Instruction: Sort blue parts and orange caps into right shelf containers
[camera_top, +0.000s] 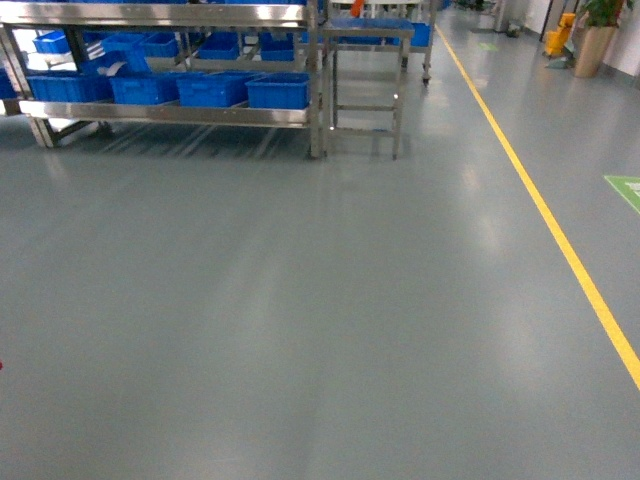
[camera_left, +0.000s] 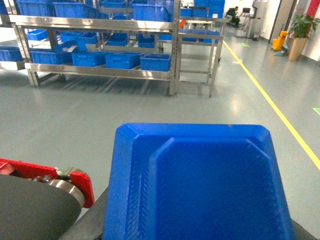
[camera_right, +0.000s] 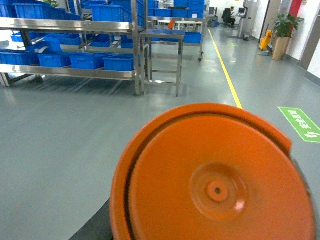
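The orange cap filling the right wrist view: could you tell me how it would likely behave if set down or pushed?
The orange cap looks like rigid moulded plastic, so probably stiff and light. Its round outline suggests it could roll if stood on edge, while flat on its face it should sit stable. The glossy surface hints it may slide easily on the smooth floor.

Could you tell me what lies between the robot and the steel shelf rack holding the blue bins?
Only bare grey floor; the head view shows nothing standing before the shelf rack and its blue bins.
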